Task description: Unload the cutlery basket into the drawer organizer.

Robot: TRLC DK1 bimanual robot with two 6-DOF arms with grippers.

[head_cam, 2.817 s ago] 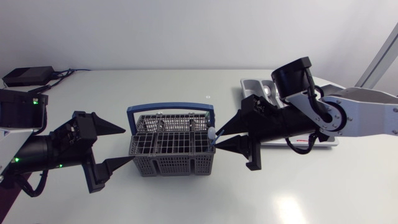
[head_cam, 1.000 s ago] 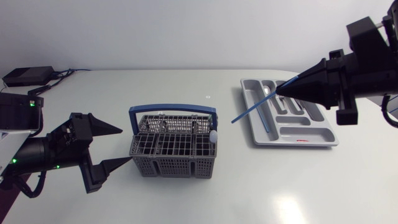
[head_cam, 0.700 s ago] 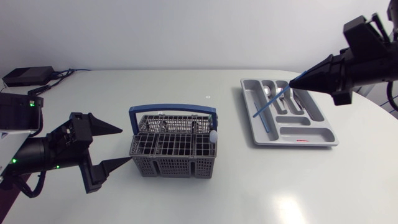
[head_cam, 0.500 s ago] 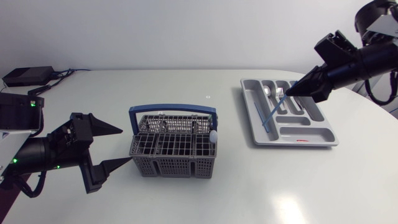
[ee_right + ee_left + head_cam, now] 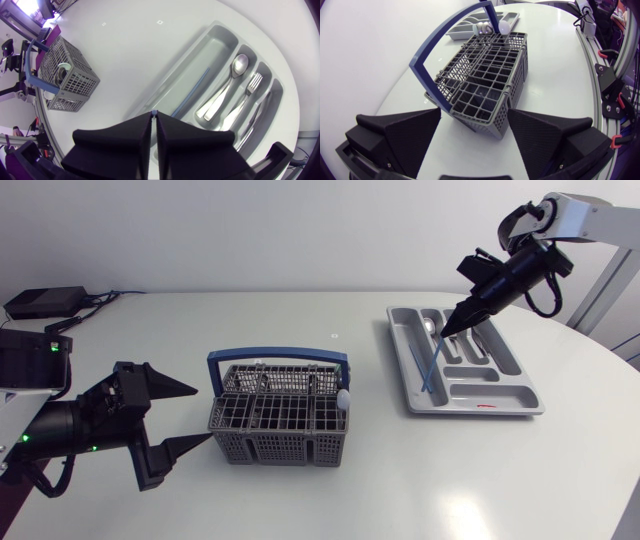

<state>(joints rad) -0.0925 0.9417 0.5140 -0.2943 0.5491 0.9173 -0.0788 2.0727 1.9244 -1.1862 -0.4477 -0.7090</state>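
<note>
Right gripper (image 5: 455, 327): mine, above the far end of the organizer, with its fingers pinched on the top of the blue stick. From my wrist only a slit shows between them.
Blue stick (image 5: 438, 361): thin and tilted. Its upper end is in my right gripper and its lower end is down in the organizer, at the long compartment on the side facing the basket.
Drawer organizer (image 5: 520, 395): grey, on the right part of the table, nearer the far edge than the near one.
Spoon (image 5: 239, 63) and fork (image 5: 254, 81): lying side by side in neighbouring compartments.
Cutlery basket (image 5: 278, 430): grey mesh, about mid-table and left of centre, well apart from the organizer. Its blue handle (image 5: 277, 355) stands upright.
White rounded piece (image 5: 343, 396): sticking up at the basket's end that faces the organizer.
Left gripper (image 5: 203, 415): mine, raised above the table at the basket's left end, with its fingers spread wide and gripping nothing. The basket's corner sits between the tips, and I cannot tell whether it touches them.
</note>
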